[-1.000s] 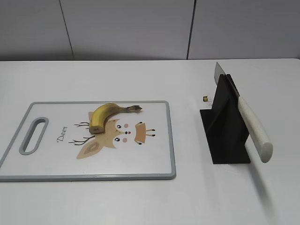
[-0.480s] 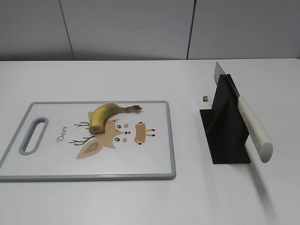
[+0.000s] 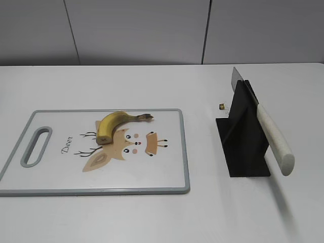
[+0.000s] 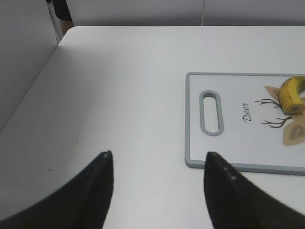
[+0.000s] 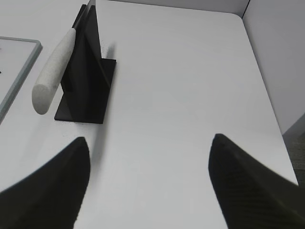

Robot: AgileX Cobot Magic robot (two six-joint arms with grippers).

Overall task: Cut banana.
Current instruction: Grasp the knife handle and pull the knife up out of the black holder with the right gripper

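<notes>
A yellow banana [image 3: 115,123] lies on a white cutting board [image 3: 61,177] with a grey rim and a deer drawing; its cut end also shows at the right edge of the left wrist view [image 4: 291,94]. A knife with a pale handle [image 3: 275,139] rests in a black stand [image 3: 243,136], also in the right wrist view [image 5: 52,71]. My left gripper [image 4: 158,155] is open and empty above the bare table, left of the board [image 4: 214,164]. My right gripper [image 5: 148,140] is open and empty, right of the stand [image 5: 88,81]. Neither gripper shows in the exterior view.
A small brass-coloured object [image 3: 221,106] lies on the table behind the stand. The white table meets grey wall panels at the back. The table's left edge [image 4: 28,95] and right edge [image 5: 264,86] show in the wrist views.
</notes>
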